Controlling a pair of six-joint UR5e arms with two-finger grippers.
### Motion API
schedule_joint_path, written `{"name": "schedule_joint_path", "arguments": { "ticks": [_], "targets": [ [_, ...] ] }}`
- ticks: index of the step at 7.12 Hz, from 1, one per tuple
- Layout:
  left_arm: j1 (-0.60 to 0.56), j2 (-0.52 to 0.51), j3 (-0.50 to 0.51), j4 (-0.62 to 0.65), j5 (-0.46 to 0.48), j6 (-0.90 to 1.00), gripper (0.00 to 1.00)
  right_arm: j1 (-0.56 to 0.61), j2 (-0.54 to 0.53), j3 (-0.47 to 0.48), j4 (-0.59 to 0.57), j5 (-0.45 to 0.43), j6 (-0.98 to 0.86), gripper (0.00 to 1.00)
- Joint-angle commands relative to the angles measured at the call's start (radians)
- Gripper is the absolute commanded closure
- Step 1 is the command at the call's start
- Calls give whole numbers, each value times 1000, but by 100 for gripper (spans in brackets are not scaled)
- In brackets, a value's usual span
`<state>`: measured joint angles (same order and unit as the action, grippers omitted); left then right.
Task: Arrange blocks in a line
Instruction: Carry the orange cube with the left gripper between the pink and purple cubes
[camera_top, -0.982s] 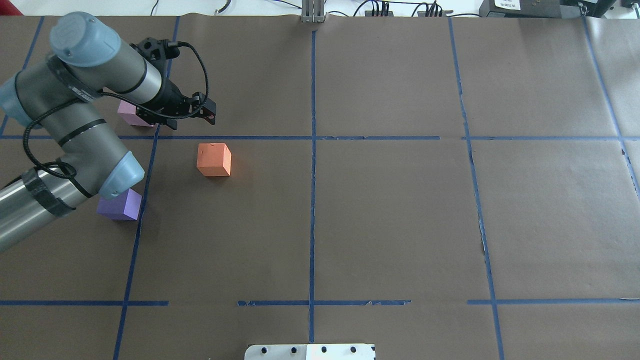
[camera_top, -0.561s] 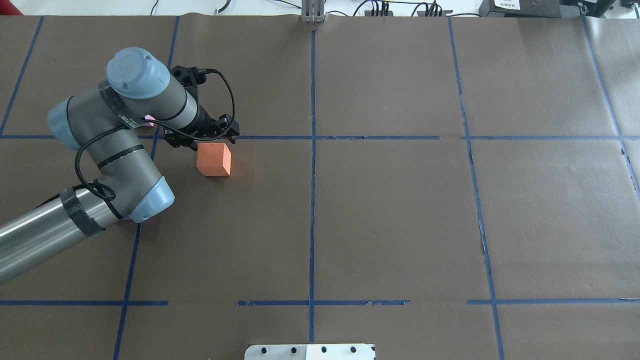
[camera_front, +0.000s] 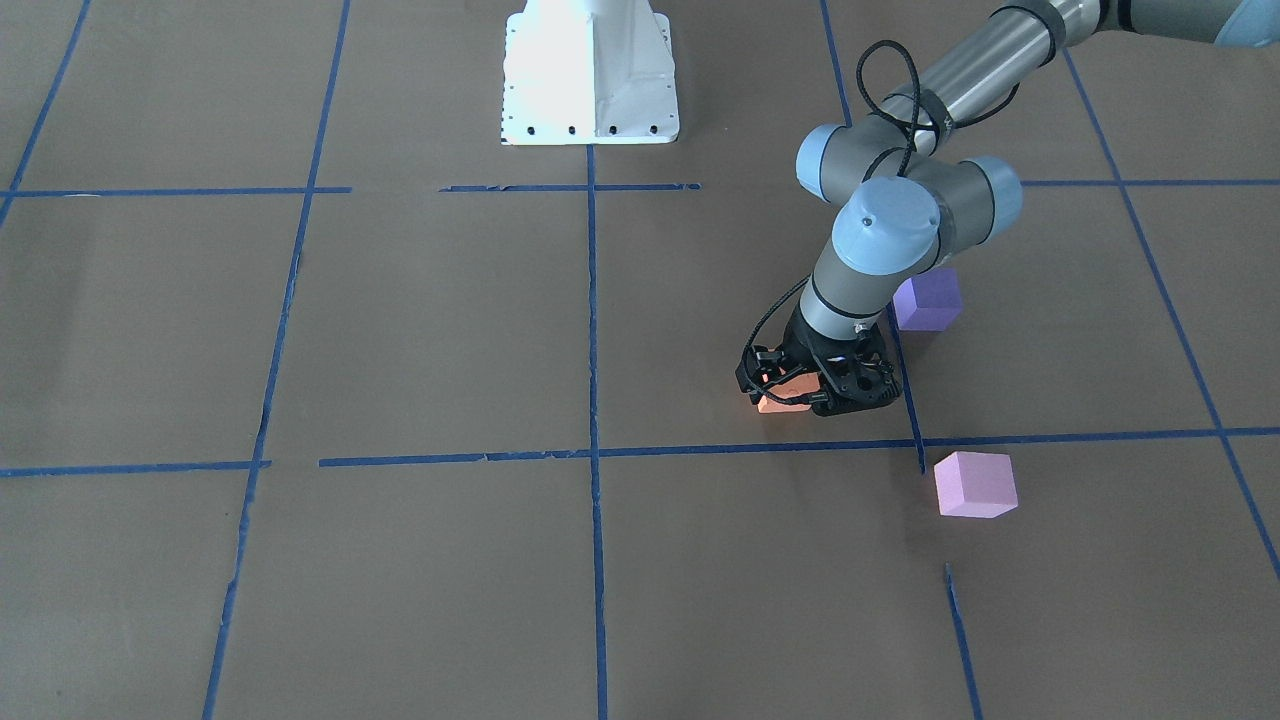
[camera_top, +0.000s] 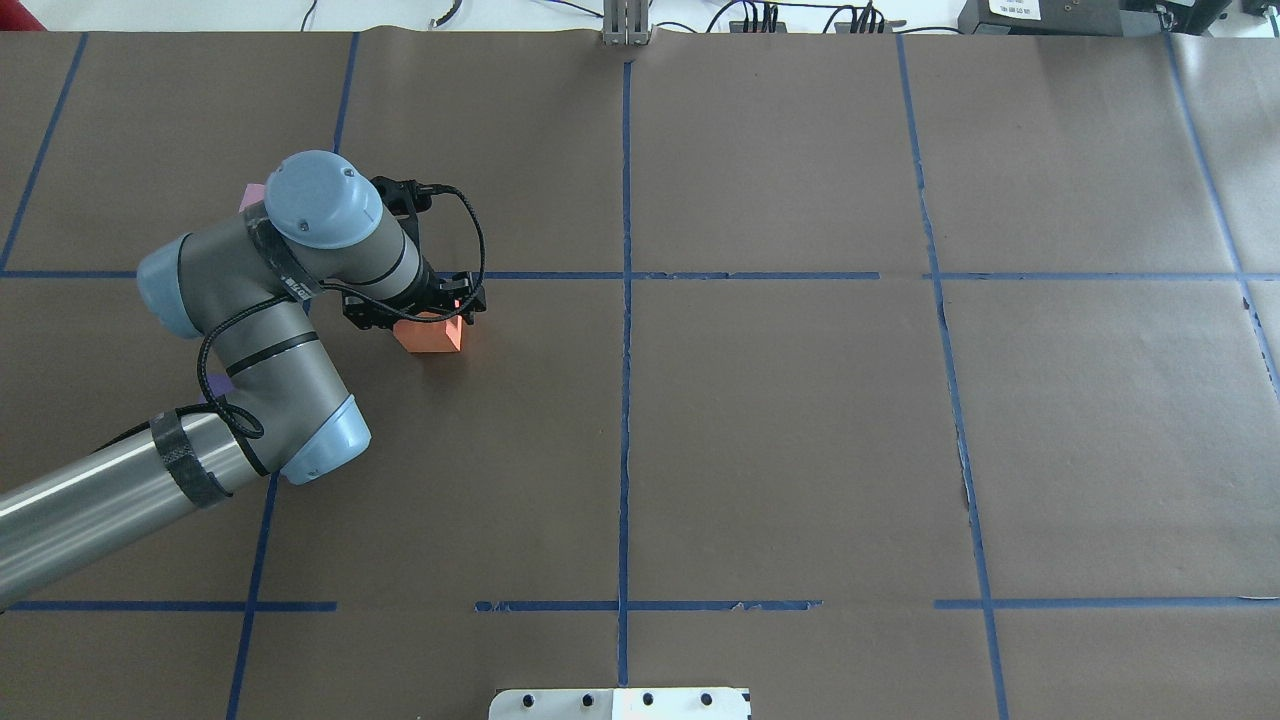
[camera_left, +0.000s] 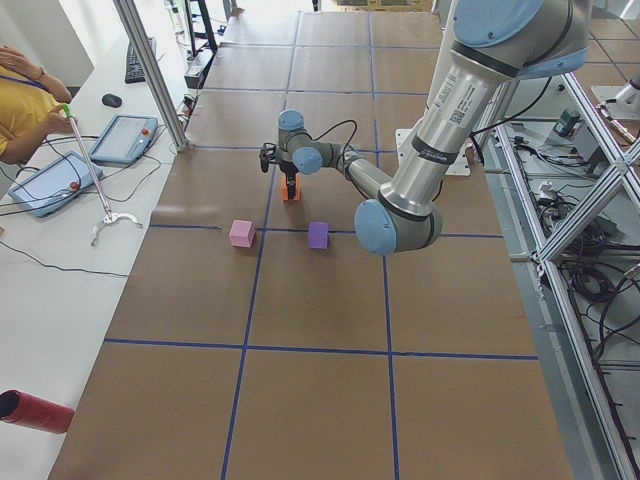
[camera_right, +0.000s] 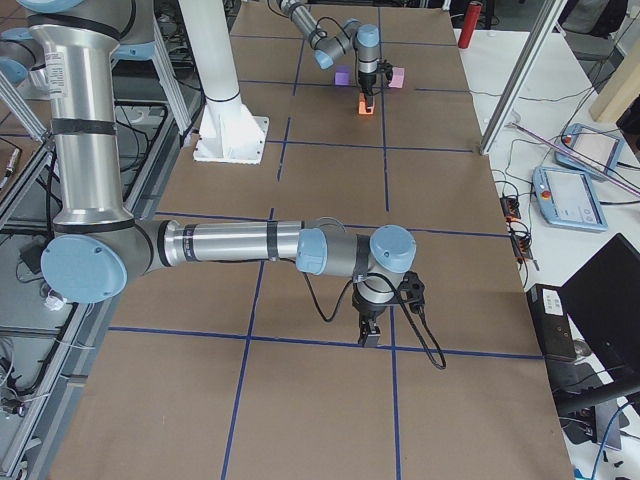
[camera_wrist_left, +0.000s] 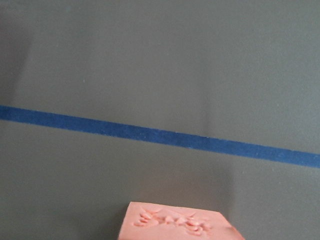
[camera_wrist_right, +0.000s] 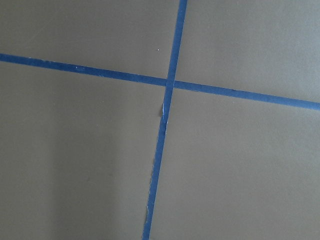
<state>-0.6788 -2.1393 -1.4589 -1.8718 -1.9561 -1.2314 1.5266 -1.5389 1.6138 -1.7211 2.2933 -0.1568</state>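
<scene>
The orange block lies on the brown table left of centre. My left gripper is down over it, open, with the jaws on either side of the block's top; in the front-facing view the gripper hides most of the orange block. The left wrist view shows its dented top. The purple block lies behind my left arm. The pink block lies apart, further out. My right gripper hangs over bare table far off; I cannot tell its state.
Blue tape lines divide the brown paper into squares. The white robot base stands at the near middle edge. A person and tablets are beside the table's far side.
My left arm has swung right and toward the robot, from beside the pink block to over the orange block, and come down onto it. The blocks have not moved.
</scene>
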Motion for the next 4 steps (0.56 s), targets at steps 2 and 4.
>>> {"name": "schedule_joint_path", "arguments": {
  "ticks": [2, 4],
  "targets": [
    [-25, 54, -113, 3, -6, 35, 67, 0, 0, 0, 0, 0, 0, 0],
    [-130, 180, -170, 13, -67, 214, 67, 0, 0, 0, 0, 0, 0, 0]
  ]
}}
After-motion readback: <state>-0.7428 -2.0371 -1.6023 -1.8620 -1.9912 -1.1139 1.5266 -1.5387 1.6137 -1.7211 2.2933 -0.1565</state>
